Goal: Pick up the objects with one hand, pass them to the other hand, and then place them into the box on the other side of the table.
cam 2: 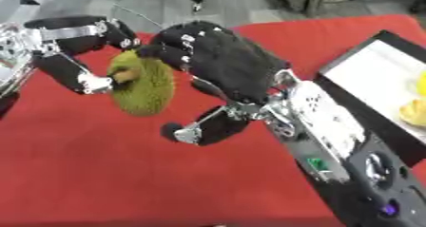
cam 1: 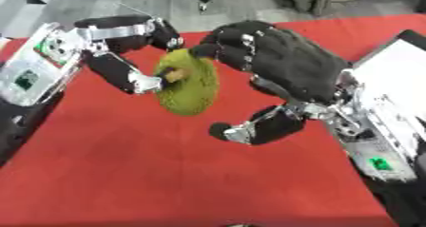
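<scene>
The green spiky fruit [cam 1: 187, 83] hangs in the air over the red table [cam 1: 166, 174], a little left of centre, pinched between thumb and curled fingers of the left hand [cam 1: 125, 55]. It looks light, stiff and bumpy; its broad middle seems the best hold. The right hand [cam 1: 275, 64] touches its far side, fingers bent, thumb spread below. The box [cam 2: 366, 74] lies at the right edge.

one green spiky fruit [cam 1: 189, 86], two hands: left [cam 1: 125, 55], right [cam 1: 279, 62]; one box [cam 2: 379, 76], two yellow items [cam 2: 413, 109] inside.
</scene>
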### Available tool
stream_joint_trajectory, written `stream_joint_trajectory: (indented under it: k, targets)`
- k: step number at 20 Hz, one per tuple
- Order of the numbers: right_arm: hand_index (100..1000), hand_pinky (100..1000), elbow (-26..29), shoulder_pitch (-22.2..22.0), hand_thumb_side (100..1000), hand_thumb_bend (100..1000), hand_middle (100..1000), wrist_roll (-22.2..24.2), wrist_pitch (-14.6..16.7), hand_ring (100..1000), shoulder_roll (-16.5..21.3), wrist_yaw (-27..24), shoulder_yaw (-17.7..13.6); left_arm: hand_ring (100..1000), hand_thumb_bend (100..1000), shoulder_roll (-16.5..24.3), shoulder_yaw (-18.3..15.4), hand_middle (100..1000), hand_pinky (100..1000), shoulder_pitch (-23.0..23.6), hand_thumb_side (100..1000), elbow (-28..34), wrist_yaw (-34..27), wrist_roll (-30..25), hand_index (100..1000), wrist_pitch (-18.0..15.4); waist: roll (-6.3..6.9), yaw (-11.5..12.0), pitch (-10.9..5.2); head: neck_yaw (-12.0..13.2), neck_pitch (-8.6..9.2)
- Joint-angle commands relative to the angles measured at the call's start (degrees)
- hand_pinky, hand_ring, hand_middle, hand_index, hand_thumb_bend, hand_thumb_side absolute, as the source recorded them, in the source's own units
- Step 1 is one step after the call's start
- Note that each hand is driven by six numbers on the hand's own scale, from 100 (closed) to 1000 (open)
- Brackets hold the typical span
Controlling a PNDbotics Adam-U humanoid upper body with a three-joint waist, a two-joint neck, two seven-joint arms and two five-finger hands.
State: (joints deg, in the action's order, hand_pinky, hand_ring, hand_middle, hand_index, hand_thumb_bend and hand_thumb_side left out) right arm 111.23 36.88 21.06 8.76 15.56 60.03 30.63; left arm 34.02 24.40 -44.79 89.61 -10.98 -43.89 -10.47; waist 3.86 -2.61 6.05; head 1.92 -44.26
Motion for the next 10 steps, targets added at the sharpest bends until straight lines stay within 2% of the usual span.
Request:
stream_joint_trajectory:
  k: [1,8,10]
  targets:
    - [910,827,-1.5,1.2,422,491,789,-1.7,-0.3,850,-1.0,2.6,-0.2,497,100,0.2,-0.2,452,681,-1.5,313,1.1,-0.8,-0.6,510,0.7,-0.03,0.2,-0.86,-0.3,0.15]
    - [885,796,-4.8,1.3,388,455,738,-5.1,-0.5,815,-2.1,4.7,0.8,497,100,-0.8,-0.1,452,681,-2.0,322,1.3,-1.4,-1.5,511,1.4,0.05,0.4,-0.72,-0.6,0.15]
    - [860,776,-5.5,1.3,368,418,683,-5.8,-0.6,786,-2.2,5.2,1.0,499,100,-1.0,0.0,454,682,-2.1,325,1.4,-1.6,-1.7,514,1.6,0.08,0.4,-0.73,-0.7,0.15]
